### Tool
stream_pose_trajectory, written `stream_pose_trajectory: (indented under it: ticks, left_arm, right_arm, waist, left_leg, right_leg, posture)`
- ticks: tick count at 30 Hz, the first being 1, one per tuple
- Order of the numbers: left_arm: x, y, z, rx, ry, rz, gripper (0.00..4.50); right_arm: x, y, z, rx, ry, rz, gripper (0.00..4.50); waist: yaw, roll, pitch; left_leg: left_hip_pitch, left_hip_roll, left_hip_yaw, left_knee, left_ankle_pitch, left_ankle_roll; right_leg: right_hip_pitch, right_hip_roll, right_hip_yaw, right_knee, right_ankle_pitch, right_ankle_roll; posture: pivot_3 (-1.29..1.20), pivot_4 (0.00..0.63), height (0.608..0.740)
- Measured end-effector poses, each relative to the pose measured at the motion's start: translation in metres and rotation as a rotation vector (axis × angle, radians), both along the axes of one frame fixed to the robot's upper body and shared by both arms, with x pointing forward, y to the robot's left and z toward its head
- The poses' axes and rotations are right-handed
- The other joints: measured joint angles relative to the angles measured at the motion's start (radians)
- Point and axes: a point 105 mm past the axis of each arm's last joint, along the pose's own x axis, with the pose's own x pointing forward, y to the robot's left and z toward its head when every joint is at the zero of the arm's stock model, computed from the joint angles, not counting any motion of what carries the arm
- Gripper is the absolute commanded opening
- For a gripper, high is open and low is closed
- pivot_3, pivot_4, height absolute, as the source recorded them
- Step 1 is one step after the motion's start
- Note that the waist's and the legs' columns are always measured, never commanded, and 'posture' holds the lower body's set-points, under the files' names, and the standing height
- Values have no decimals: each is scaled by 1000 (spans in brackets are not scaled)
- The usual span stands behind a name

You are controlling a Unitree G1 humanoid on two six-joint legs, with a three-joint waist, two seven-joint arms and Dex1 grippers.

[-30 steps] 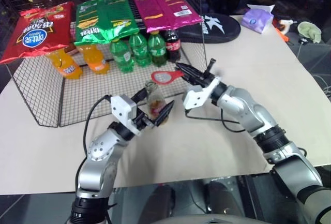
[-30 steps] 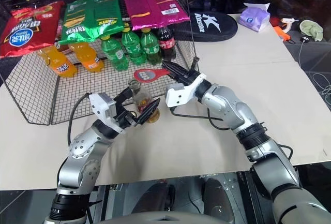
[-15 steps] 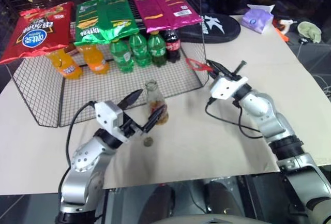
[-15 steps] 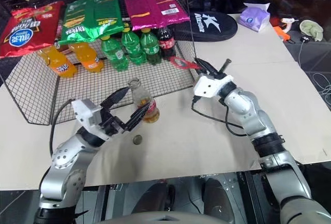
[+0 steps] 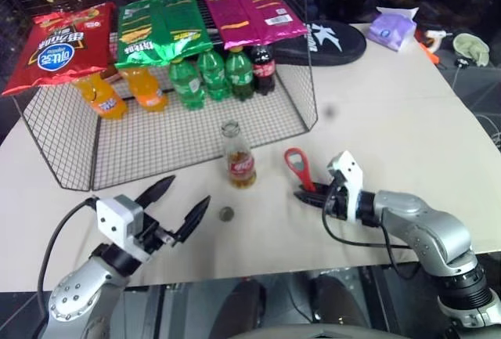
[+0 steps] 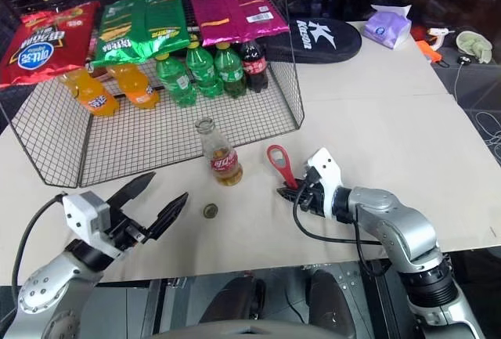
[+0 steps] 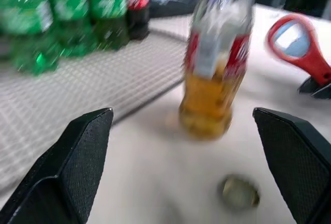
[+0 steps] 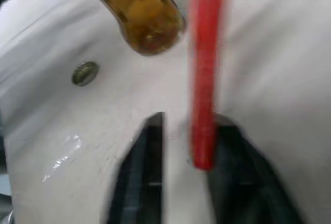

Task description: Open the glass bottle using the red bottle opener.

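Note:
The glass bottle [image 5: 239,160] stands upright on the table just in front of the wire basket, its mouth bare, with amber liquid and a red label. Its metal cap [image 5: 226,214] lies on the table nearby. The red bottle opener [image 5: 300,169] lies to the right of the bottle, ring end away from me. Its handle end [image 8: 202,146] sits between the parted fingers of my right gripper [image 5: 305,195], against one finger with a gap to the other. My left gripper [image 5: 186,192] is wide open near the table's front edge, well back from the bottle and holding nothing.
A wire basket [image 5: 306,112] behind the bottle holds orange, green and dark cola bottles [image 5: 214,73], with chip bags [image 5: 159,26] on top. A black case [image 5: 327,41], a tissue pack [image 5: 394,30] and small items lie at the far right.
My right arm came down from the basket corner and back to the table with the opener, and its fingers loosened. My left gripper pulled away from the bottle toward the near left.

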Motion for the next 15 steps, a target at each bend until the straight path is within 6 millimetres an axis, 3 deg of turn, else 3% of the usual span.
stream_pose_trajectory:
  ticks: [4,6,9,15]
  left_arm:
    - [0,16,-13,3,49,58,4500]
    - [-1,21,-17,19,65,78,4500]
    - [-7,32,-20,60,91,116,4500]
    - [-9,43,-28,97,141,178,4500]
  right_arm:
    - [5,-17,-1,-39,-41,-54,4361]
    - [6,-30,-2,-70,-75,-79,4468]
    - [1,-75,-10,-157,-138,-127,4468]
    - [-8,-116,-1,-77,-288,-163,4468]
  waist:
    - [13,-1,0]
    - [14,-1,0]
    - [20,-2,0]
    - [11,-2,-1]
  left_leg:
    - [0,-1,0,0,2,-3]
    - [-1,-1,0,0,2,-3]
    - [-1,-1,0,0,1,-2]
    - [1,0,1,0,-1,2]
  right_leg:
    - [0,0,0,0,0,0]
    - [0,0,-1,-1,0,0]
    - [1,0,-1,-3,0,0]
    - [3,1,0,-1,0,0]
  posture:
    - [0,150,740]
    - [0,150,740]
    - [0,150,740]
    - [0,150,740]
